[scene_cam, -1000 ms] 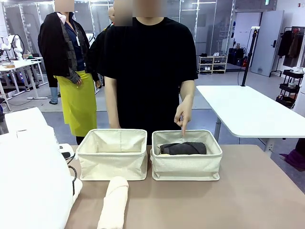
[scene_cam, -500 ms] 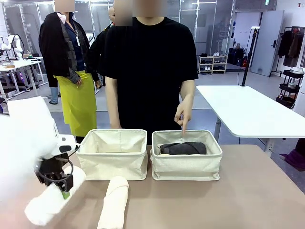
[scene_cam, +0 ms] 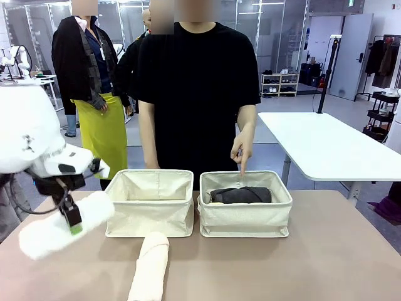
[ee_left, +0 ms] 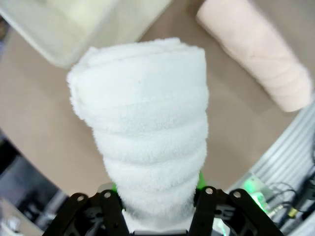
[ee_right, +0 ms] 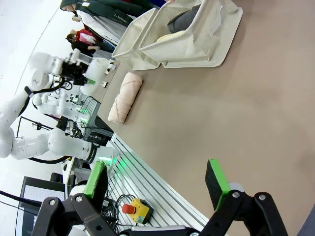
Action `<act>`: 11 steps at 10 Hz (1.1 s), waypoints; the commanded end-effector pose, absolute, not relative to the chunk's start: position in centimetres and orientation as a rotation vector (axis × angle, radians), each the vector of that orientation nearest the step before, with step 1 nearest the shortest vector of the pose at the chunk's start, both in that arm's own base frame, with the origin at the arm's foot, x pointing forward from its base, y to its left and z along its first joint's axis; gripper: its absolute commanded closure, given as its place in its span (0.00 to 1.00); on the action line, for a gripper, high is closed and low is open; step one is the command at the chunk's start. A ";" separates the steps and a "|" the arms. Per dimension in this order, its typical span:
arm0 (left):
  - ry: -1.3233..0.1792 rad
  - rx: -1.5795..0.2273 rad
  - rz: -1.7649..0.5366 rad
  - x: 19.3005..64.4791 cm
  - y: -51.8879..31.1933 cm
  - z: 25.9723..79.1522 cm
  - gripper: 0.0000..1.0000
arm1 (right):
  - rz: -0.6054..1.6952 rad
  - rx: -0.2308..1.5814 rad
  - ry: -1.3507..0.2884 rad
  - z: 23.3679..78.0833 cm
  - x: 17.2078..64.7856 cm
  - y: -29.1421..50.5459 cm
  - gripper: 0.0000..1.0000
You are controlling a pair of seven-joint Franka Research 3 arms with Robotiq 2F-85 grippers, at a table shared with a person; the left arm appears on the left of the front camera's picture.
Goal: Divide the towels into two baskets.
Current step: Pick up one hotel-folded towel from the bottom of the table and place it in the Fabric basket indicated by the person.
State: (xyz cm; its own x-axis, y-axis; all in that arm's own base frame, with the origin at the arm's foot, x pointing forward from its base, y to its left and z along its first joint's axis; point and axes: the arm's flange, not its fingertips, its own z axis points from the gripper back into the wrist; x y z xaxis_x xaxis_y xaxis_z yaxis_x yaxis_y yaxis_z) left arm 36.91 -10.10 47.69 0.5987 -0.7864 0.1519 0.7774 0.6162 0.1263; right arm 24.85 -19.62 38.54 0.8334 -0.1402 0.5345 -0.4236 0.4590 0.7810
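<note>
**tuftyroll:** Two baskets, four towels, going big to small. The brown worktop [scene_cam: 326, 251] carries the lot. The left basket [scene_cam: 149, 218] looks empty from the front. The right basket [scene_cam: 245, 221] has the dark grey towel [scene_cam: 240, 195] lying along its length, with a sliver of the pale yellow towel [scene_cam: 215, 202] under it. The cream towel [scene_cam: 149, 266] lies on the worktop near the left basket, on the robot's side of it, with its long axis running roughly front to back.

**gripnerd:** And the white one?

**tuftyroll:** The white towel [scene_cam: 47, 235] is up in the air off the left basket's outer end. The left jaws are partly closed round about its middle, with the roll squeezed between the green pads. It hangs slanted, high end near the basket's outer wall, low end out to the robot's left.

**gripnerd:** So what does the drop hinge on?

**tuftyroll:** My guess: the basket sits to the robot's right of those jaws, and the roll's long axis runs mostly along the basket's long side. So go sideways over the rim, level it, let go. The left arm [scene_cam: 28, 138] is plainly the nearer one. The right jaws hang wide and empty over bare worktop, well apart from it all. Smallest bit: the person's hand [scene_cam: 241, 150] points a finger down into the right basket.
</note>
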 end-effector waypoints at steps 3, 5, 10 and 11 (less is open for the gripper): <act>-0.509 0.212 -1.286 35.7 -17.6 56.7 0.44 | 0.197 1.103 -0.606 38.7 24.8 -19.5 0.00; -0.594 0.283 -1.430 37.8 -23.1 59.4 0.44 | 0.197 1.103 -0.606 38.7 24.8 -19.5 0.00; -0.558 0.252 -1.544 39.7 -30.0 58.4 0.44 | 0.197 1.103 -0.606 38.7 24.8 -19.5 0.00; -0.558 0.252 -1.544 39.7 -30.0 58.4 0.44 | 0.197 1.103 -0.606 38.7 24.8 -19.5 0.00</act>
